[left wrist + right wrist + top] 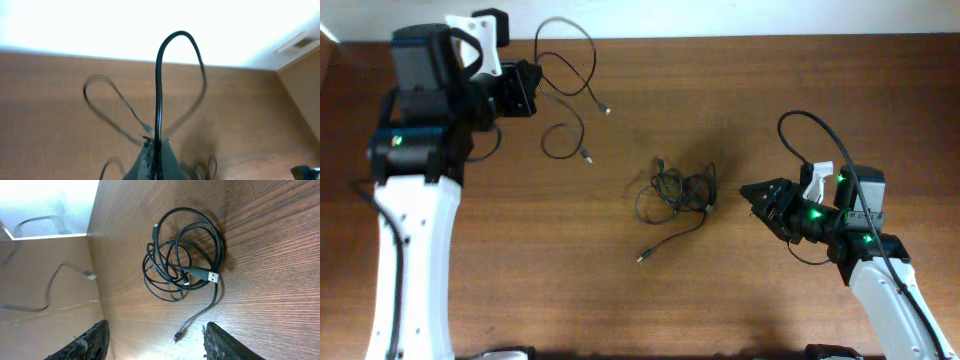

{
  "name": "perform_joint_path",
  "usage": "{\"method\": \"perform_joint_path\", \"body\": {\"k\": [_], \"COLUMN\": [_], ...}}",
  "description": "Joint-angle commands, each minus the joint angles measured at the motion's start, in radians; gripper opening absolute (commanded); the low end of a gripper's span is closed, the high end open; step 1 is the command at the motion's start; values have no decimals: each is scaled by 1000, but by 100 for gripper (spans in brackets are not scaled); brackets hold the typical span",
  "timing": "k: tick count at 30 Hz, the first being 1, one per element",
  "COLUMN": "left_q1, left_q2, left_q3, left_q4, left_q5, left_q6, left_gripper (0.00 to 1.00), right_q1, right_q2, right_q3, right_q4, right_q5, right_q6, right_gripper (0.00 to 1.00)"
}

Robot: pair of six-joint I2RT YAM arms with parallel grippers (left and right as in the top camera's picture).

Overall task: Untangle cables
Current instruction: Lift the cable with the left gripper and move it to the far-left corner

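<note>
The tangled bundle (678,193) of thin black cables lies flat near the middle of the bench (770,80), with several loops overlapping one another. One strand trails out of it toward the near edge and ends in a small plug (641,259). In my right wrist view a flat, silver-tipped connector (213,276) rests across one side of the heap.

A second, loose cable (159,100) hangs well apart from that bundle, up over the far left corner of the bench. My left tool (156,152) is pressed together on it, pinching the cord right at the fingertips. From there it rises in a tall arch and drops back down. The overhead view shows more of its slack curling in the air beside the tool, with both ends dangling free above the bench.

My right tool (157,345) is just to the right of the bundle, pointing at it. Its fingers are spread with nothing between them, and they do not touch the cables.
</note>
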Motion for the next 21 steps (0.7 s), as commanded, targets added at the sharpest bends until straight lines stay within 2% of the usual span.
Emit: {"method": "perform_joint_path", "body": {"k": [1,8,9,10,12,18,21], "left_q1": [1,1,2,2,2,2,3], "left_q2": [-42,-37,-35,-28,-19,77,163], "left_q3": [14,14,14,14,14,14,14], "left_q4": [34,82,106,148,179,363,532], "left_q5": [26,35,19,-48,-73,-74,-73], "left_q6": [41,35,6,-80,-100,-147,-201], "left_gripper": [0,0,0,0,0,0,0], "right_q1": [-2,-2,-2,-2,-2,-2,-2], "right_q2": [0,0,0,0,0,0,0], "right_q3": [1,1,1,1,1,1,1], "right_q4": [0,-8,-8,-9,-13,-23,-23], "right_q5": [8,8,8,8,8,8,8], "right_q6": [-15,-15,-15,-15,-15,-15,-15], "right_gripper": [61,61,61,61,61,61,61]}}
